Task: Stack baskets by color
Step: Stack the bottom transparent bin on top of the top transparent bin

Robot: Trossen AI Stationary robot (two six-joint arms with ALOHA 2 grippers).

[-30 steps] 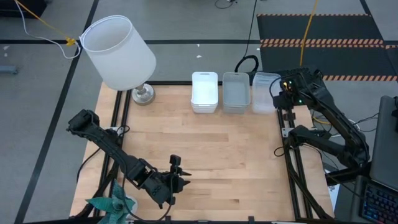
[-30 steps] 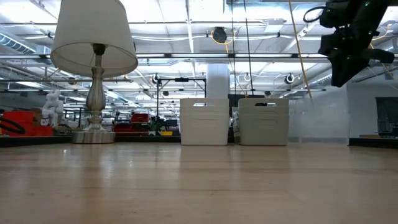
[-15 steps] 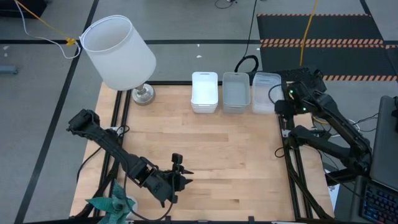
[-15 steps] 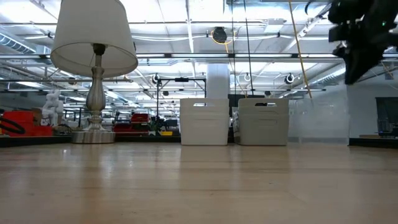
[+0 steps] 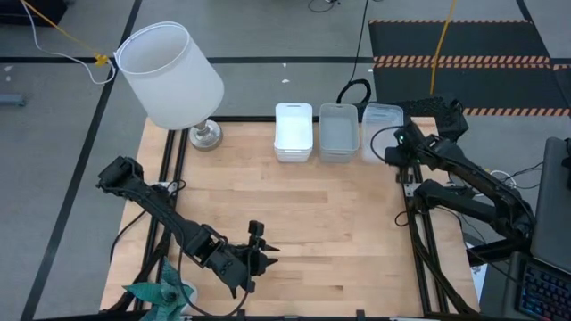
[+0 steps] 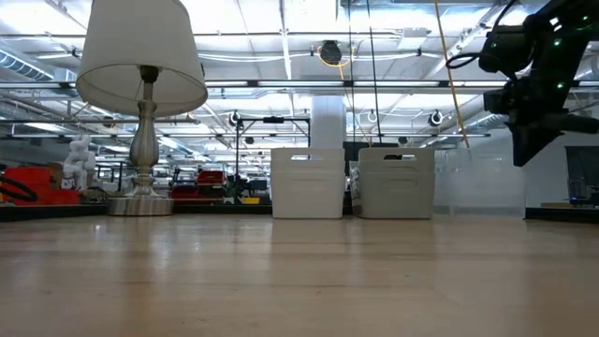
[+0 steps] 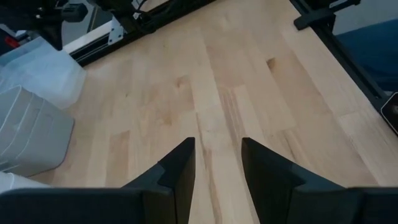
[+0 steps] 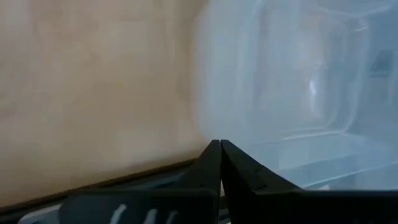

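Three stacks of baskets stand side by side at the table's far edge: white, grey and clear, each resting by its bottom on the wood. My right gripper is shut and slants down at the clear stack's near right side; the low view shows it by that stack's top right corner. My left gripper waits open above bare wood near the table's near edge, and nothing lies between its fingers. My right gripper's shut fingertips stand at the near edge of the clear stack, coming from above at a slant. I cannot tell whether they touch it.
A lamp with a big white shade stands on its metal foot at the far left. A teal thing lies at the near left corner. Black rails run along the table's sides. The middle of the table is bare wood.
My right gripper has come down and a little toward the table's near edge, from above the clear stack's far right to its near right side, rolling as it went. The stacks have kept still.
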